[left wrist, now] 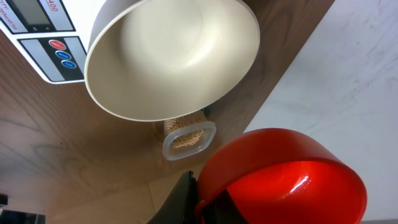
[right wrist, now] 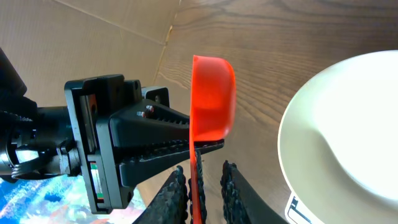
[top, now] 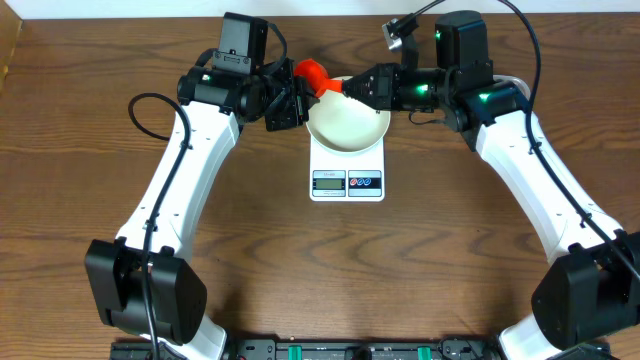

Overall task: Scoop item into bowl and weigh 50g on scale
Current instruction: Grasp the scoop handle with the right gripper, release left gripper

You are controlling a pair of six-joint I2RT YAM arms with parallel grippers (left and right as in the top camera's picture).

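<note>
Top centre, beside bowl (top: 348, 128) rim: we note left gripper (right wrist: 208, 134) clamped on 1 scoop (right wrist: 212, 96); right gripper (right wrist: 203, 182) jaws apart astride it.

The white, smooth-shelled left arm (top: 175, 185) and right arm (top: 545, 190) have boxy black joints and bases. Thin black cables (top: 132, 110) loop beside them. Small green lights (top: 437, 35) glow on the right arm. Its black fingers (right wrist: 176, 194) are ribbed.

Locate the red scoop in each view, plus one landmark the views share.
Overhead: red scoop top centre, at the white bowl's upper-left rim.
Left wrist: scoop lower right, bowl upper left.
Right wrist: scoop centre, edge-on, bowl at right.
Shared landmark: the white bowl.
</note>
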